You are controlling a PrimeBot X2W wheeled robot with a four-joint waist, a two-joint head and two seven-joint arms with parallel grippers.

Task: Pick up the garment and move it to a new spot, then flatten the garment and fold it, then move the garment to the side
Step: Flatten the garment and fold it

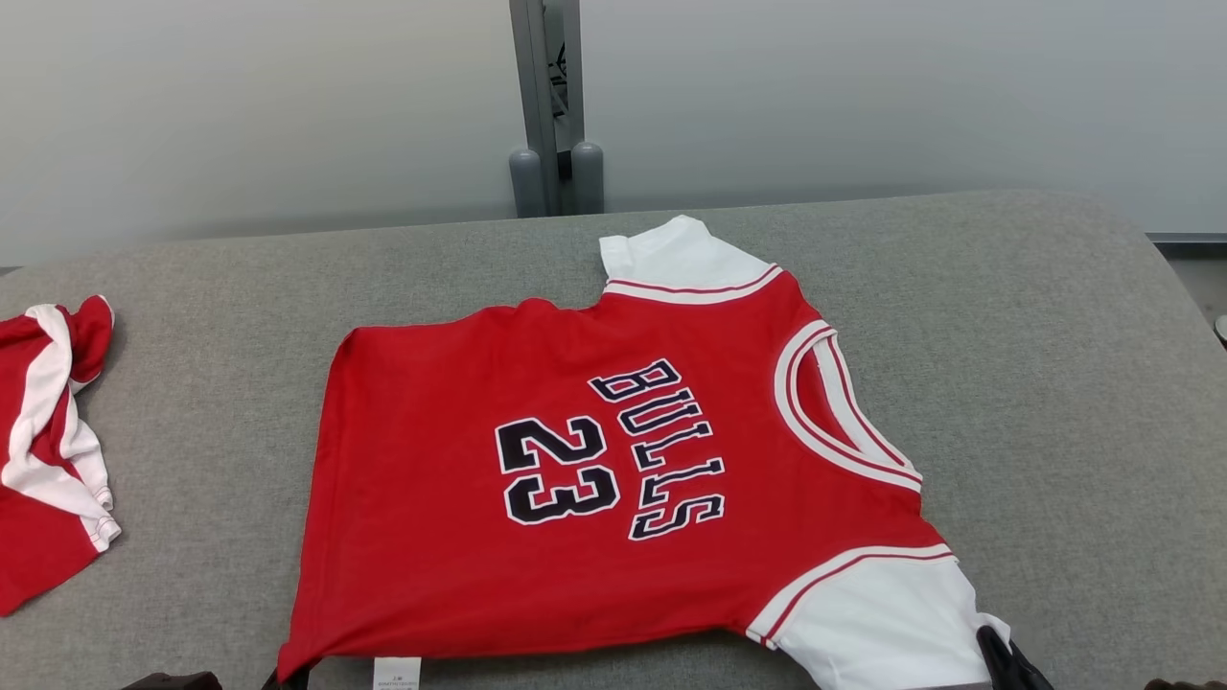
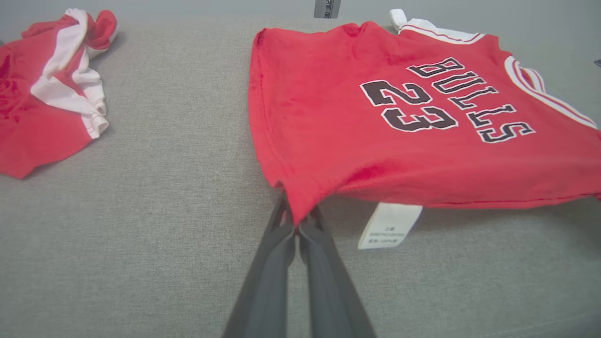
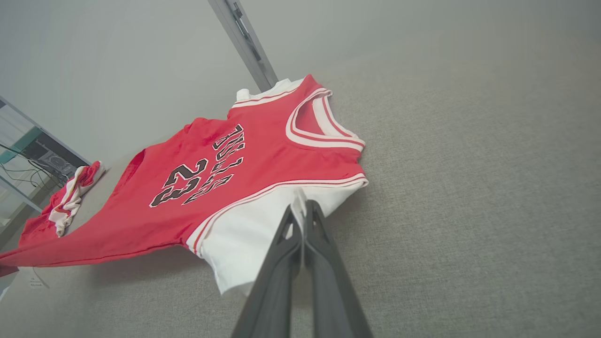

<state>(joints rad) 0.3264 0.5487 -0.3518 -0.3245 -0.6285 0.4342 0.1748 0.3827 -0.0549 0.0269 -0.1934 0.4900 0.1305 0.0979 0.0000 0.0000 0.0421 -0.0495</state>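
Red white-sleeved jersey (image 1: 431,537) reads BULLS 23.

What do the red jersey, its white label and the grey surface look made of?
Jersey: soft matte knit, maybe cotton or polyester; it drapes and sags where lifted. Label: thin white printed fabric tape, hanging flat. Surface: grey woven upholstery-like cloth, matte, with a flecked weave visible.
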